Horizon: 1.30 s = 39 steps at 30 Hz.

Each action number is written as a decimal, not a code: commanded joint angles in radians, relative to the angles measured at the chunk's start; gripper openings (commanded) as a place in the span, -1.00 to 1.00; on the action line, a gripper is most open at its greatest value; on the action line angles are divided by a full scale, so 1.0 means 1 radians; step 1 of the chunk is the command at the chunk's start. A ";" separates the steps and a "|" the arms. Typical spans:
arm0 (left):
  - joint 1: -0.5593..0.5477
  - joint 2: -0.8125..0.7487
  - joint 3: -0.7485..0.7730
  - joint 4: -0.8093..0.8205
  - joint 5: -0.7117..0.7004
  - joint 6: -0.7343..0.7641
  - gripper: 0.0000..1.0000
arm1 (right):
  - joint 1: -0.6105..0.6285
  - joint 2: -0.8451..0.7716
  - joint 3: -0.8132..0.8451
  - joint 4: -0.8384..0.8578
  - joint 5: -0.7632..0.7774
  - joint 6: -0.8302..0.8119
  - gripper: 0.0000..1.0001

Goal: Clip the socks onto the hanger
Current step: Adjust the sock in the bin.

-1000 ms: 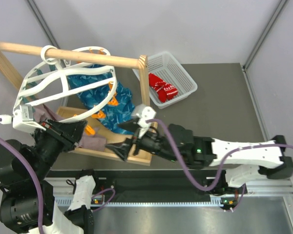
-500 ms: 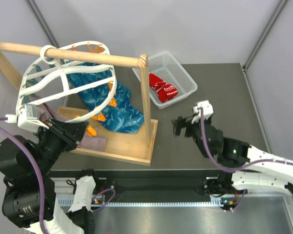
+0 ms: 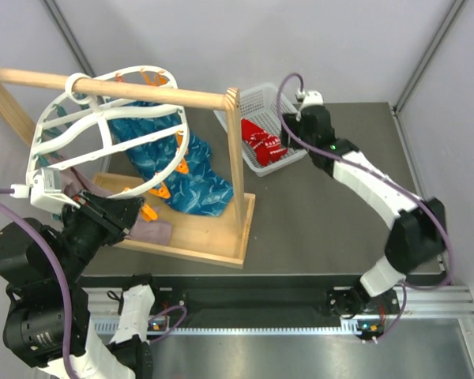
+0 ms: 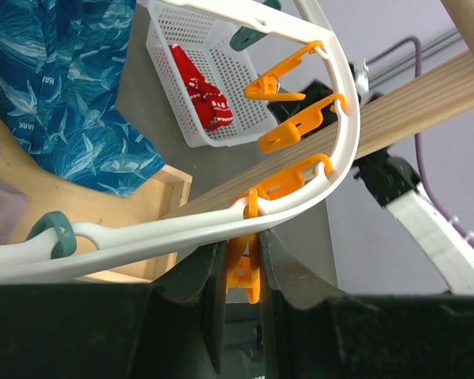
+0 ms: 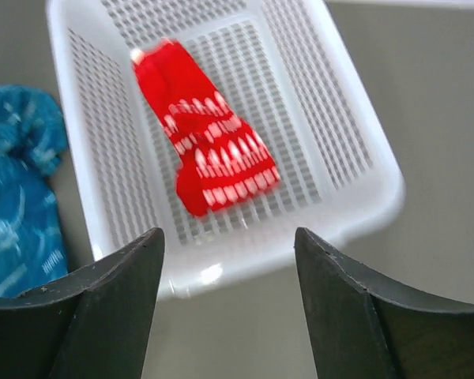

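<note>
Right gripper (image 5: 227, 241): spread, the nearer arm. Socks (image 5: 205, 162) lie ahead and below it, long axis apparently oblique to its fingers. Left gripper (image 4: 242, 264) pinches an orange clip (image 4: 248, 286).

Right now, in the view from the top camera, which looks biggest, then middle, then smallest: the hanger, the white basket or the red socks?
1. the hanger, though it hangs higher, nearer the camera, which makes it look bigger
2. the white basket
3. the red socks, lying inside the basket
</note>
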 commanded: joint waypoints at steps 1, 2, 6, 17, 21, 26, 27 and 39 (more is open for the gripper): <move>-0.009 0.008 -0.008 -0.015 0.007 0.002 -1.00 | -0.029 0.172 0.225 0.040 -0.189 -0.062 0.32; -0.014 0.010 -0.002 -0.017 0.002 0.007 -1.00 | -0.028 0.276 0.335 0.025 -0.194 -0.074 0.34; -0.015 -0.008 -0.020 0.005 0.008 -0.001 -1.00 | -0.029 0.540 0.618 -0.068 -0.200 -0.131 0.39; -0.014 -0.018 -0.067 0.008 -0.003 0.008 -1.00 | -0.027 0.794 0.709 -0.056 -0.234 -0.144 0.40; -0.019 -0.005 -0.057 -0.004 -0.009 0.024 -1.00 | -0.027 0.809 0.695 -0.047 -0.203 -0.134 -0.07; -0.019 -0.004 -0.048 -0.004 -0.013 0.024 -1.00 | -0.031 0.791 0.768 -0.071 -0.179 -0.148 -0.52; -0.019 -0.002 -0.046 -0.003 -0.013 0.024 -1.00 | -0.032 0.773 0.782 -0.078 -0.167 -0.154 -0.60; -0.017 -0.001 -0.032 0.002 -0.009 0.016 -1.00 | -0.060 0.573 0.605 -0.018 -0.163 -0.167 -0.99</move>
